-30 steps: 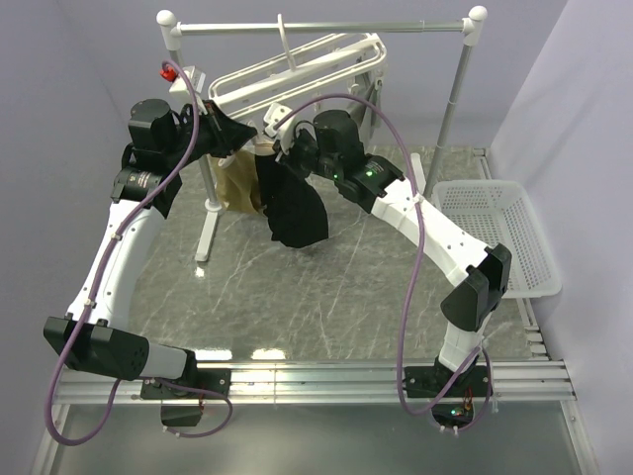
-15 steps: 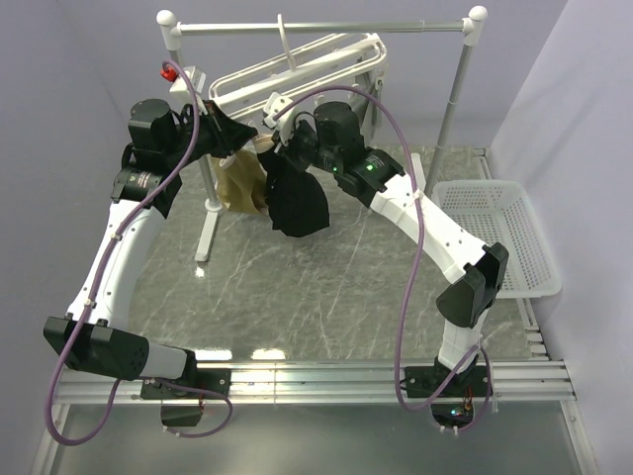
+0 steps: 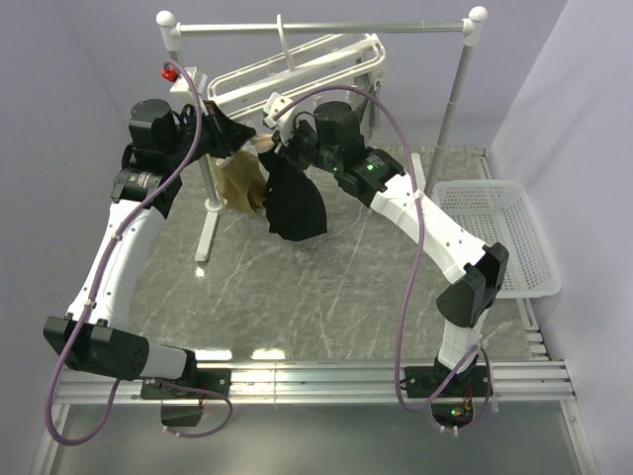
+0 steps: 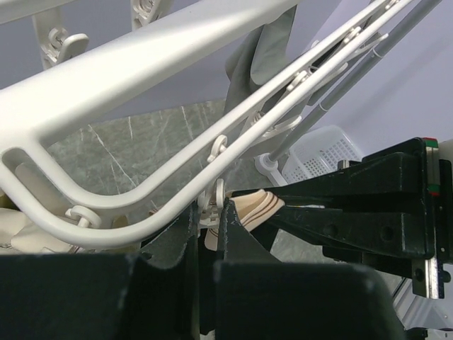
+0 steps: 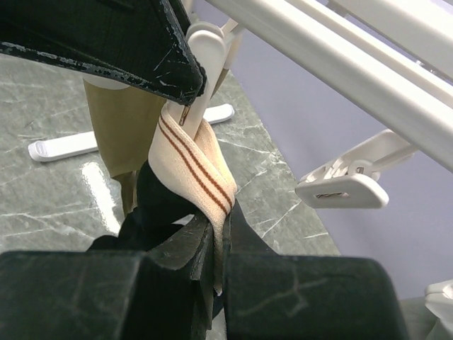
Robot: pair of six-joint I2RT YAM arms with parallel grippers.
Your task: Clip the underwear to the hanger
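The white hanger [image 3: 297,71] hangs tilted from the rail, its clips dangling below. My left gripper [image 3: 249,134] is shut on one white clip [image 4: 209,212] under the frame's rail [image 4: 141,71]. The underwear [image 3: 293,203] is black with a tan striped waistband [image 5: 192,170], and it hangs from my right gripper [image 3: 276,150]. In the right wrist view that gripper [image 5: 221,228] is shut on the waistband, whose top fold reaches the mouth of the pinched clip [image 5: 205,49]. Whether the clip bites the band is hidden by the left finger [image 5: 106,35].
A metal rail on white posts [image 3: 316,27] carries the hanger. A tan garment [image 3: 237,183] hangs just left of the underwear, and a grey one [image 4: 262,57] hangs further along. Another clip [image 5: 343,185] dangles free. A white basket [image 3: 495,233] sits at the right.
My right gripper has raised the underwear slightly at the clip that the left gripper holds. The left arm has stayed put.
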